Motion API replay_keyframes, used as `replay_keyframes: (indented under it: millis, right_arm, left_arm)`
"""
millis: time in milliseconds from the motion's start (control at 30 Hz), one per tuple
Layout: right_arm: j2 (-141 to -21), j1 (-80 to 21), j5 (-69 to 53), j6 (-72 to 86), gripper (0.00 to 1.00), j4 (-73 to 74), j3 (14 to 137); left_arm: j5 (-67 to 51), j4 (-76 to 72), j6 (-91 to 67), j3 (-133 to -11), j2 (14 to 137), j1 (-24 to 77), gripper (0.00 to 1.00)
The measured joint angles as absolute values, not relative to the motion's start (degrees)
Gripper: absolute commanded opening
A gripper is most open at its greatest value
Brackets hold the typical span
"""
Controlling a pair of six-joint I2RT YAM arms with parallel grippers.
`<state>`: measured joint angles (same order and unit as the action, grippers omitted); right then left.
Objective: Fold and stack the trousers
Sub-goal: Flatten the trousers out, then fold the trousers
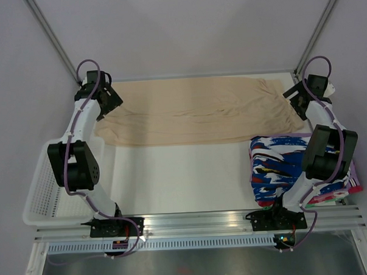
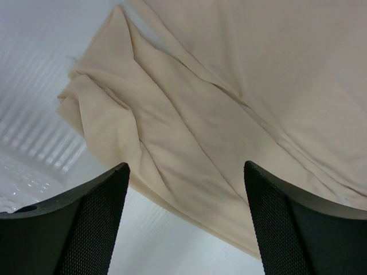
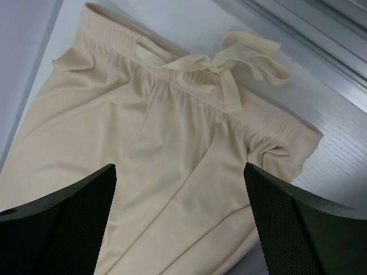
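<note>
The beige trousers [image 1: 194,111] lie flat across the far part of the table, waist at the right, leg ends at the left. My left gripper [image 1: 109,99] hovers open over the leg ends [image 2: 172,132], holding nothing. My right gripper [image 1: 296,101] hovers open over the waist end; its view shows the elastic waistband and tied drawstring [image 3: 221,66] and the seat fabric [image 3: 172,172] below the jaws. Neither gripper touches the cloth as far as I can see.
A pile of blue, white, red and black patterned garments [image 1: 276,167] lies at the right front, partly under the right arm. A white mesh basket [image 1: 49,198] stands at the left edge. Metal rails [image 1: 193,225] run along the near edge.
</note>
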<state>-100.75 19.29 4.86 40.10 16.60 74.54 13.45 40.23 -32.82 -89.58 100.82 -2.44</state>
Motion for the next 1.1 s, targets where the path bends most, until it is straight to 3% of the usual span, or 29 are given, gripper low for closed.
replay_keyframes:
  millis: [333, 433, 700, 1100]
  right_arm:
    - [-100.8, 16.1, 2.2, 39.6, 0.98, 15.0, 74.4]
    - [-100.8, 14.9, 1.5, 38.7, 0.98, 15.0, 75.2]
    - [-100.9, 12.4, -0.3, 34.2, 0.98, 14.4, 79.2]
    - [-98.7, 12.2, -1.2, 34.0, 0.98, 14.2, 75.8]
  left_arm:
    - [14.9, 42.5, -31.1, -84.7, 96.6, -1.6, 0.87]
    - [14.3, 40.1, -29.6, -81.4, 92.5, -1.5, 1.0]
    - [9.4, 35.6, -26.2, -78.0, 86.4, -1.4, 1.0]
    - [9.9, 42.2, -29.9, -76.4, 86.5, -1.4, 1.0]
